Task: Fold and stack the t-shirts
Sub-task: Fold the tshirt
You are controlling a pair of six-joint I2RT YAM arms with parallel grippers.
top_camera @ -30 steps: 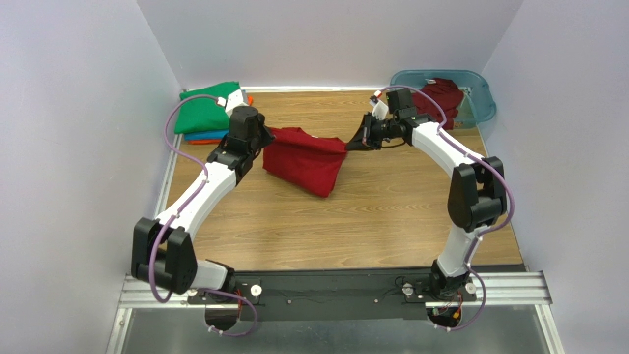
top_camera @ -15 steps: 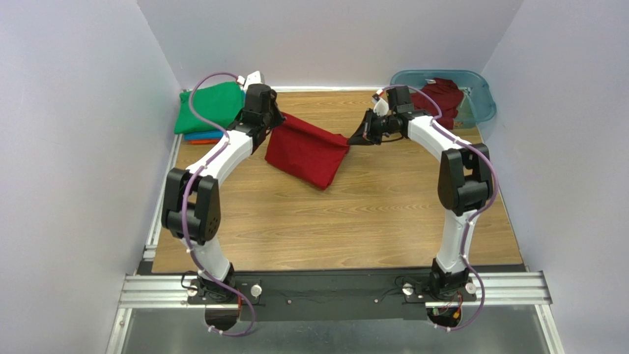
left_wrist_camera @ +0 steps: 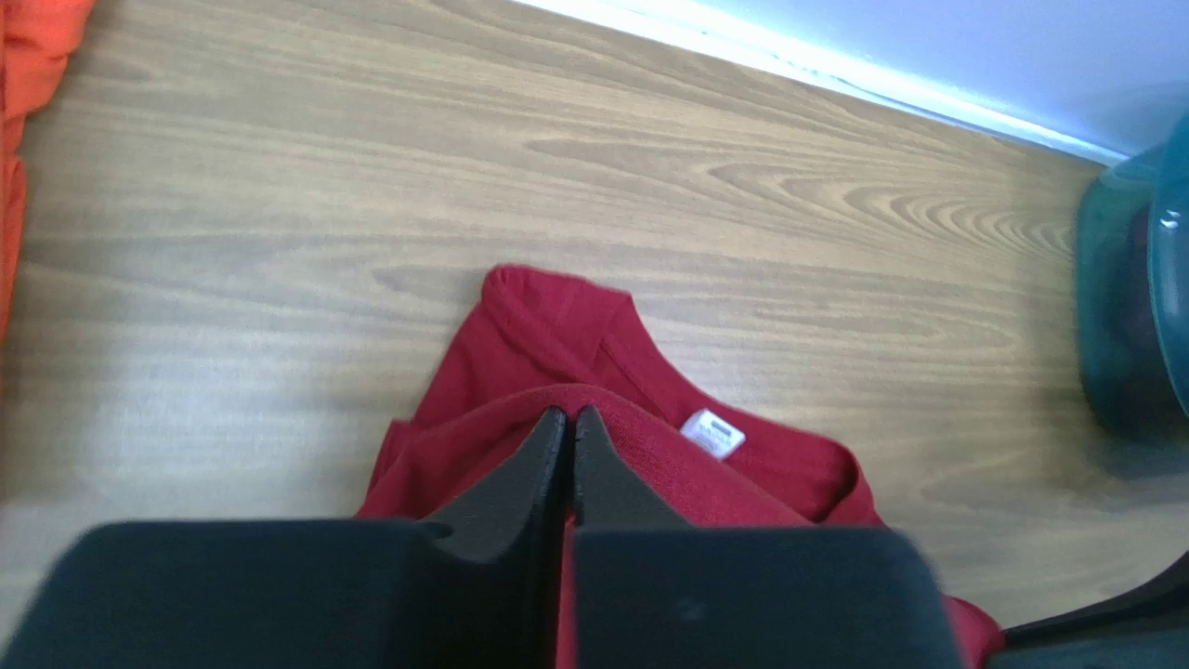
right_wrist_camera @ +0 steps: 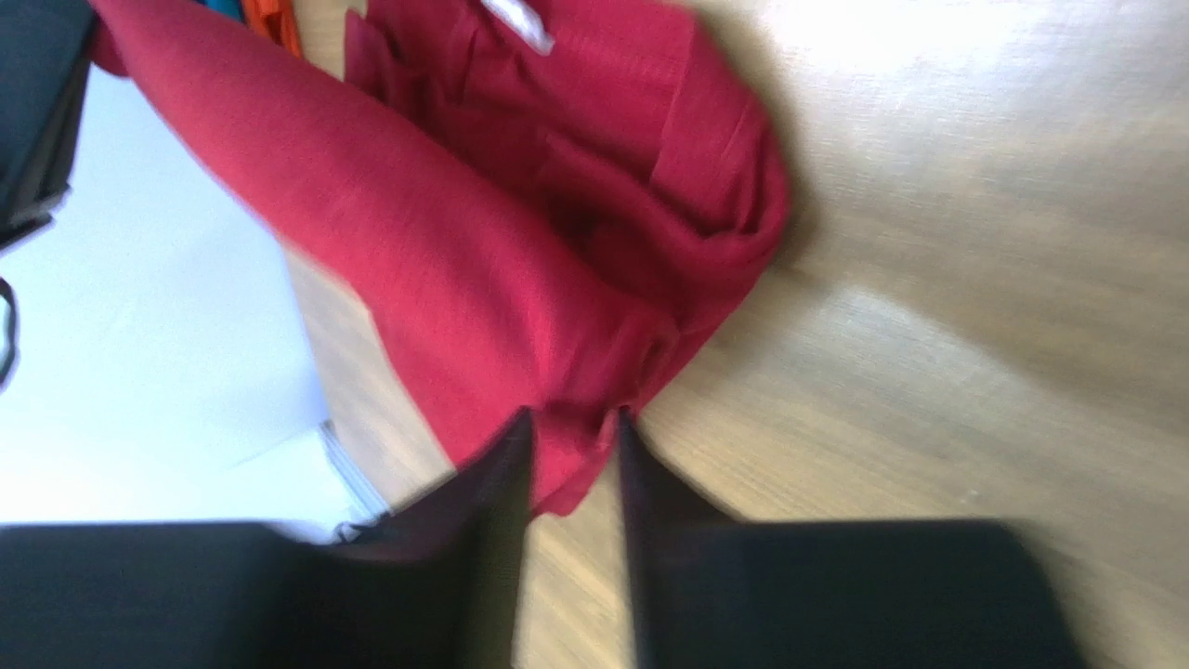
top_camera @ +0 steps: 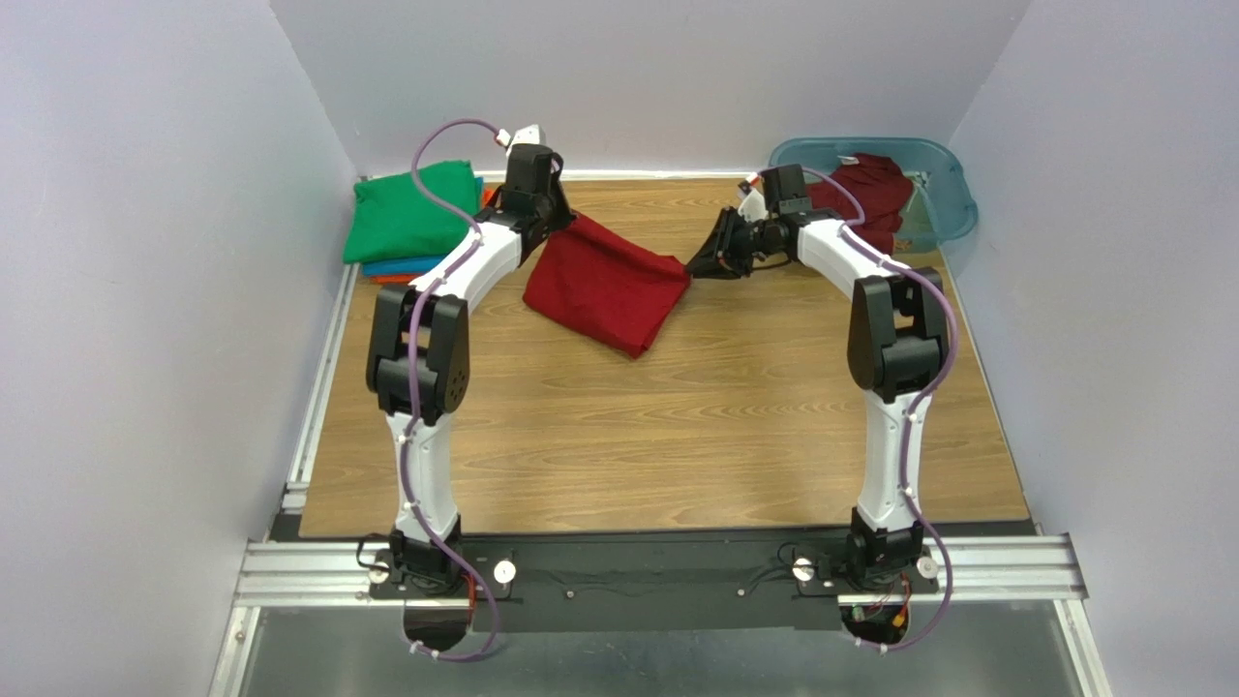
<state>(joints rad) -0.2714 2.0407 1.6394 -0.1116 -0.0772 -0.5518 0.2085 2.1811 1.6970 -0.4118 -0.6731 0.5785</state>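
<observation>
A dark red t-shirt (top_camera: 604, 286) lies partly folded at the back middle of the table, its white neck tag (left_wrist_camera: 712, 432) facing up. My left gripper (top_camera: 557, 230) (left_wrist_camera: 570, 413) is at the shirt's left back corner, shut, with red cloth pinched between the jaws. My right gripper (top_camera: 698, 266) (right_wrist_camera: 572, 418) is at the shirt's right corner; its jaws stand apart and the cloth corner lies loose between them. A folded green t-shirt (top_camera: 415, 215) tops a stack over a blue one (top_camera: 390, 267) and an orange one (left_wrist_camera: 28, 56) at the back left. Another dark red t-shirt (top_camera: 873, 189) lies in the tub.
A translucent teal tub (top_camera: 943, 186) stands in the back right corner, close behind the right arm. White walls enclose the table on the left, back and right. Bare wooden tabletop (top_camera: 655, 421) stretches from the shirt to the arm bases.
Both arms reached further back, carrying the dark red shirt toward the back of the table and laying it down. The right jaws have parted from the cloth corner.
</observation>
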